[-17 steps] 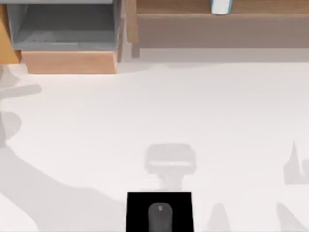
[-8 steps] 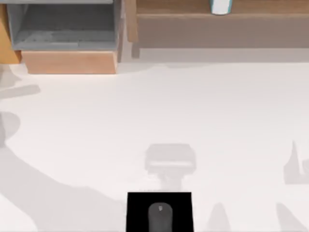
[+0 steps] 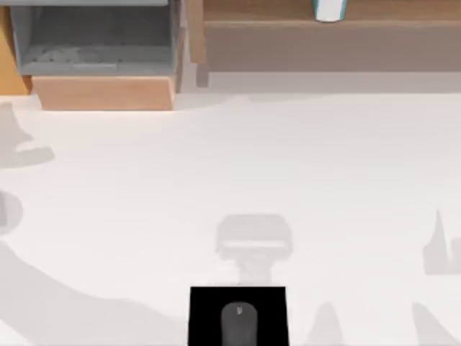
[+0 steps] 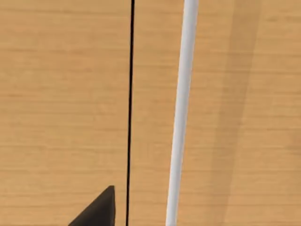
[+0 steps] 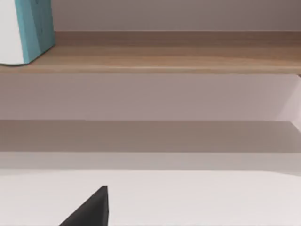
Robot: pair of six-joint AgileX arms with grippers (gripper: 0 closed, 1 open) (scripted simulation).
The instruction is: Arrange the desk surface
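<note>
Black pad (image 3: pixel 209 310) cut off by the top view's bottom edge; grey mouse (image 3: pixel 239 324) on it clipped there too. Drawer (image 3: pixel 94 50) and shelf (image 3: pixel 324 36) cut off at the top edge; white-and-teal item (image 3: pixel 329 10) on the shelf mostly cropped. Left pincer: one dark fingertip (image 4: pixel 96 212) visible, rest cropped. Right pincer: same, one fingertip (image 5: pixel 89 209). Can't tell open or closed on either.
</note>
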